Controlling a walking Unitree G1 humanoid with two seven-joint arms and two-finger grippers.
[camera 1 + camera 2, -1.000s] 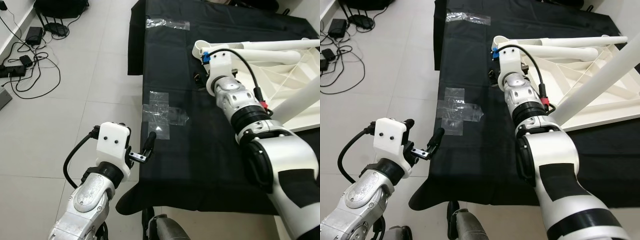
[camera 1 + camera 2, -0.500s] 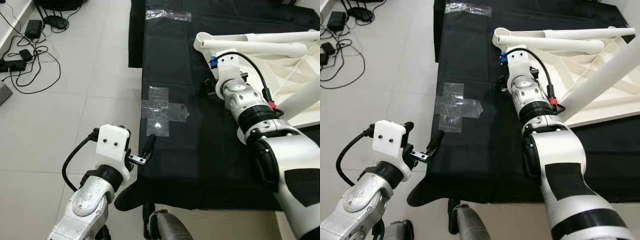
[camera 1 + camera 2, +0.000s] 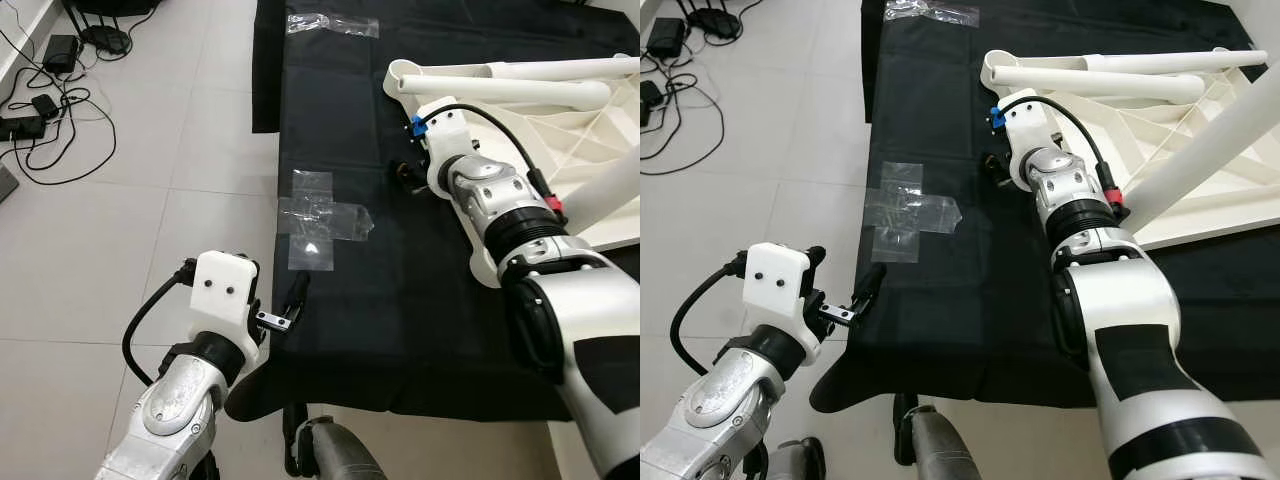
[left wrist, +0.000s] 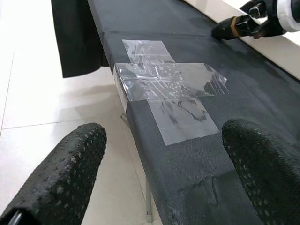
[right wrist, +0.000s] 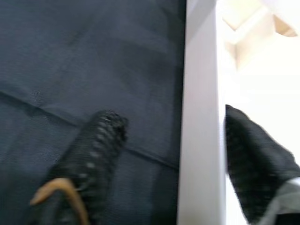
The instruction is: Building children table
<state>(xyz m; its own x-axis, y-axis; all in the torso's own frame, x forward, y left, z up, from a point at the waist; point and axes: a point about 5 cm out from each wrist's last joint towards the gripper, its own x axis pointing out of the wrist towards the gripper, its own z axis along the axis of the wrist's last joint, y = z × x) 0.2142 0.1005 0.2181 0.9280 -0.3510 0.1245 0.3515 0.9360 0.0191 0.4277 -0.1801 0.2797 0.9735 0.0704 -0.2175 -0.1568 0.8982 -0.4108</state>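
Upside-down white children's table, legs attached.

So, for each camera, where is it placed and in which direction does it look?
Left eye view: on the head, looking forward and down at the black cloth; left gripper and right gripper show.
Right eye view: same head, same scene; both silver arms show.
Left wrist view: on the left wrist, looking along its fingers at the clear tape cross.
Right wrist view: on the right wrist, fingers either side of the white table's edge.
Shared: the tape cross appears in the eye views and the left wrist view.
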